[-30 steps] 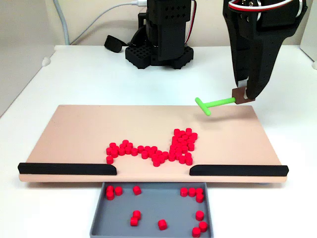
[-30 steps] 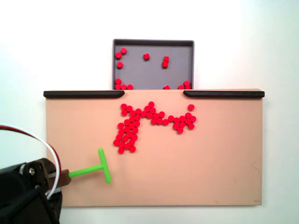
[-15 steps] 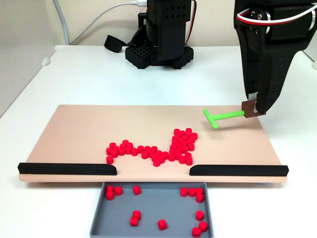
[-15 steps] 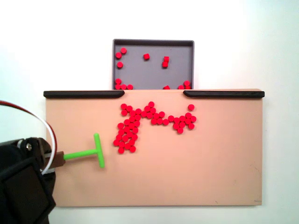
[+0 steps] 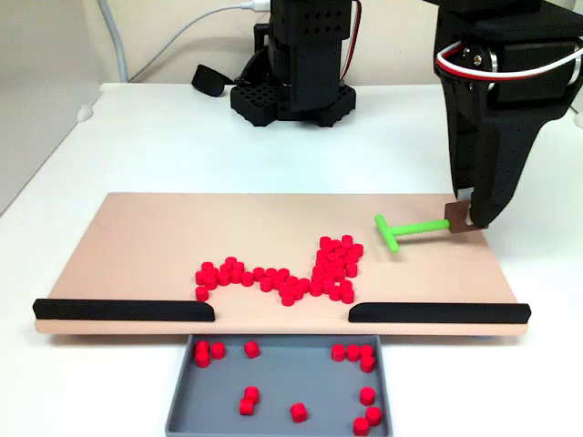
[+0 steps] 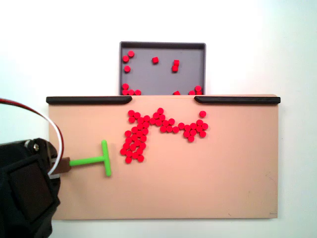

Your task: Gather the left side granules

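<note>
Fixed views, front and top: the granules point(image 5: 291, 273) lie in one loose red patch on the tan board point(image 5: 137, 246), a thicker clump at one end and a thinner trail running off it toward the middle. In the top view the granules point(image 6: 148, 131) have their thick clump on the left, reaching down the board away from the two black rails point(image 6: 89, 99), and one granule sits slightly apart at the upper right. Beyond the gap between the rails a gray tray point(image 6: 163, 74) already holds a scatter of the same granules, mostly along its edges. Just beside the clump, not yet touching it, stands the crossbar of a green T-shaped pusher point(image 6: 96, 159); its stem runs back to a small brown block clamped between the jaws of the gripper point(image 6: 58, 166). The front view shows the same pusher point(image 5: 410, 229) low over the board and the gripper point(image 5: 466, 221) closed on its brown end. The board rests on a white desk point(image 5: 137, 137).

The step in hand appears to be the approach for a sweep. To do it well, the crossbar should probably ride flush on the board so no granule slips under it, and meet the clump squarely at its outer edge. A slow, straight stroke seems safest; an angled bar would likely spill granules past its ends. The lowest granules of the clump need to fall inside the bar's span, so starting slightly beyond them looks wise.
</note>
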Robot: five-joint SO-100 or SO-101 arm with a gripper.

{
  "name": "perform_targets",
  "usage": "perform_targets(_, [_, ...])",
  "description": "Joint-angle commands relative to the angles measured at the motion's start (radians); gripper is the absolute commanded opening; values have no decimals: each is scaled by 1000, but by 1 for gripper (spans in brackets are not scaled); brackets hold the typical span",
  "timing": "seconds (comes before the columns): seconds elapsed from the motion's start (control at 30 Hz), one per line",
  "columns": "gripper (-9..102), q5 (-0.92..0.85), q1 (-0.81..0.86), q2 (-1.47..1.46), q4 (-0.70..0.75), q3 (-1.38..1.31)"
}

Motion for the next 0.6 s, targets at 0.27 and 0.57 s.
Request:
perform_targets(0.27, [0,12,26,-15,-2,-44])
perform_targets(0.57, [0,12,44,-28,-2,-44])
